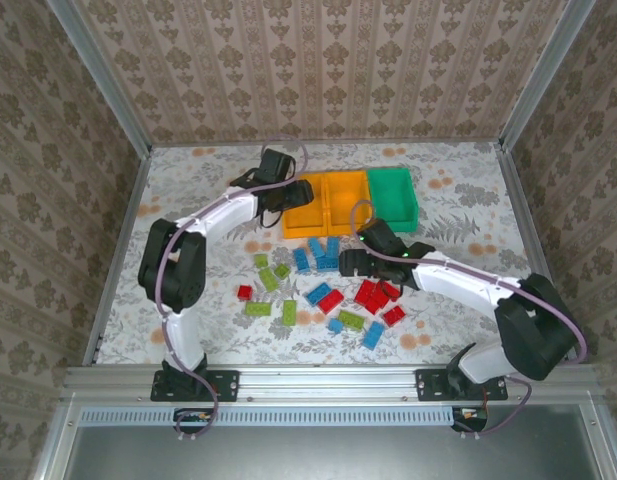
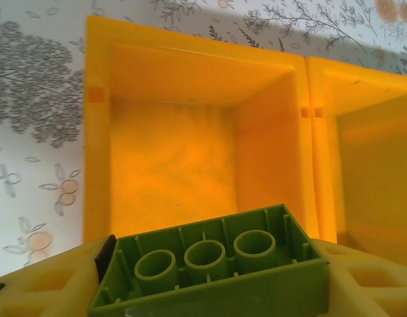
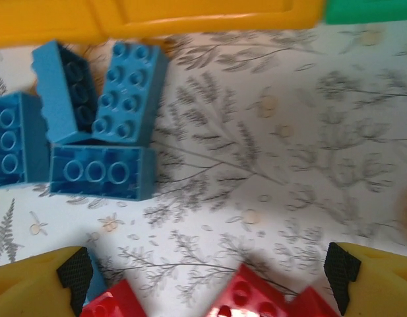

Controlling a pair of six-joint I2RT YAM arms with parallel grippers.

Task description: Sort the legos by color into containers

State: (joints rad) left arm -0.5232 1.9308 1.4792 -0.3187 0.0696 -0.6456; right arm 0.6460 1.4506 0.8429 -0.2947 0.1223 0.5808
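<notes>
- Floral-print counter [image 1: 458, 215] inside a booth with damask-papered walls [image 1: 318, 70] and a metal frame
- Three containers stand in a row, touching, at the far middle: left orange-yellow bin [image 1: 306, 216], middle orange-yellow bin [image 1: 345, 200], green bin [image 1: 393, 197]
- Left tool [image 1: 286, 195] is over the left orange-yellow bin's near-left part
- Left wrist view: left tool [image 2: 210, 284] is clamped part-way on a lime green brick [image 2: 210, 267]; the brick's hollow underside with three tubes faces the camera, and the bin's left wall [image 2: 97, 132] and floor lie beyond it
- Loose legos lie on the counter just in front of the bins: a blue group [image 1: 318, 255], a lime green group [image 1: 270, 275] to its left, a red cluster [image 1: 376, 295] to the right, with mixed strays nearer the arm bases
- Right tool [image 1: 350, 262] is low over the counter, between the blue group and the red cluster
- Right wrist view: right tool [image 3: 208, 281] has its fingers spread wide and grips nothing; red bricks [image 3: 249, 297] sit at the bottom edge between the fingers, and blue bricks [image 3: 101, 172] lie ahead on the left, one tipped on its side [image 3: 61, 92]
</notes>
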